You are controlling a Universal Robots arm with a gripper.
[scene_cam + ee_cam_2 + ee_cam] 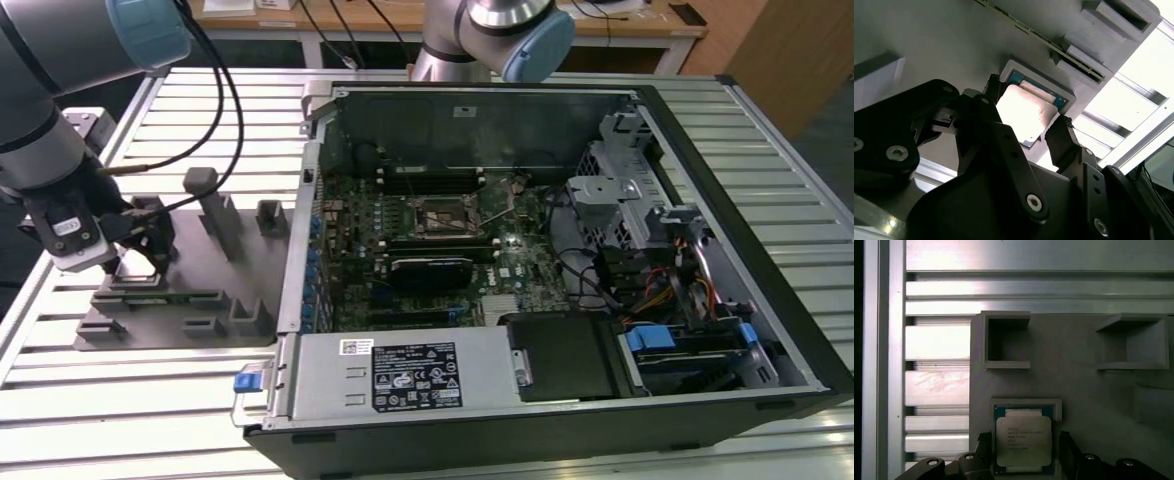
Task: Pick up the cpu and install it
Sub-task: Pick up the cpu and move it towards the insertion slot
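Note:
The cpu [1023, 440] is a small square chip with a silver top and a thin green rim. It lies flat in a raised grey nest on the fixture plate [180, 325], at the exterior view's left. My gripper [130, 262] hangs low over that nest, and its black fingers [985, 450] stand on either side of the chip with small gaps showing, so it is open. In the second wrist view the cpu [1026, 112] shines between the two fingertips of the gripper [1026, 107]. The motherboard's square socket [443, 215] sits inside the open computer case [747, 250].
Upright grey posts [214, 215] and small pockets [1006, 342] rise from the fixture plate near the gripper. The slatted metal table [94, 420] carries everything. A second arm's base [487, 35] stands behind the case. A grey box with a white label [400, 375] sits at the case front.

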